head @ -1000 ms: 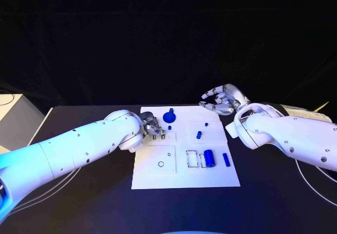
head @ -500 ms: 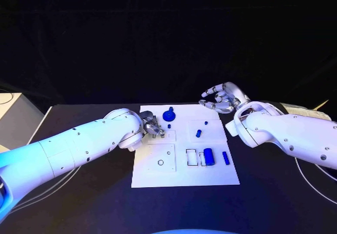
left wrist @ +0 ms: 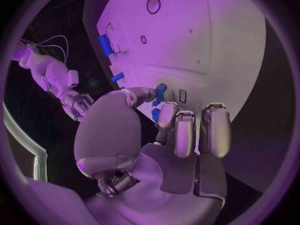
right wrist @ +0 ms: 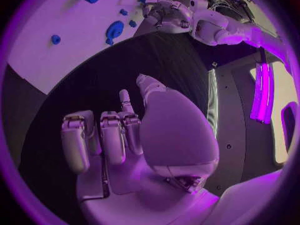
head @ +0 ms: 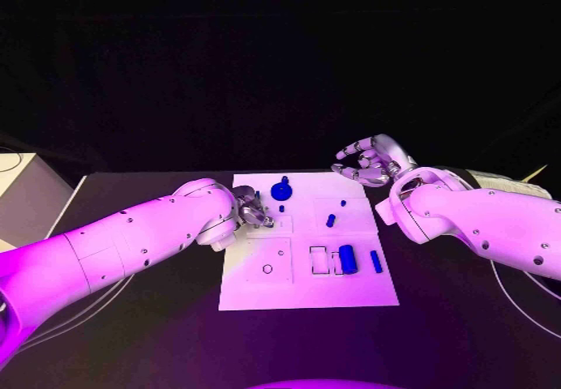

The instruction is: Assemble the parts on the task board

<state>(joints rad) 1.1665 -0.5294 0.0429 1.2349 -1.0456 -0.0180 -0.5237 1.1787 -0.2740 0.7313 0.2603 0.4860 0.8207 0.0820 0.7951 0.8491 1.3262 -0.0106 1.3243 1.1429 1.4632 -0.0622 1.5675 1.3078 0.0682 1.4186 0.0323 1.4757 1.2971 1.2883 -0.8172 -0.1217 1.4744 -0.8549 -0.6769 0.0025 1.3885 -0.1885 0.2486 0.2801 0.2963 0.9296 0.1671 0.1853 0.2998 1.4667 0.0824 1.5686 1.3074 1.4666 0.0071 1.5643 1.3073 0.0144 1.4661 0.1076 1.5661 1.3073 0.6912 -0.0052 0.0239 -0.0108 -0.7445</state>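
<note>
While the white task board (head: 306,275) lies flat in the middle of the black surface (head: 152,340), the left robot hand (head: 253,212) rests over the board's left edge, near its far corner; in the left wrist view its thumb and a finger pinch a small blue part (left wrist: 160,92) close above the board, the other fingers (left wrist: 185,132) curled beside it; I cannot tell whether the part touches the board. Just beyond that hand stands a round blue knob-like part (head: 282,192), with a tiny blue piece (head: 282,208) close beside it; a short blue peg (head: 331,220) lies toward the board's middle right, a small blue dot (head: 343,203) just beyond it; nearer the robot a thick blue cylinder (head: 347,258) lies in the right half, beside a rectangular recess (head: 319,261), and a slim blue pin (head: 375,261) lies near the right edge; a small ring-shaped hole (head: 267,269) marks the near left square.

The right robot hand (head: 370,164) hangs off the board's far right corner, above the dark surface, holding nothing; its fingers (right wrist: 111,135) are bent inward yet apart from the thumb, as the right wrist view shows.
</note>
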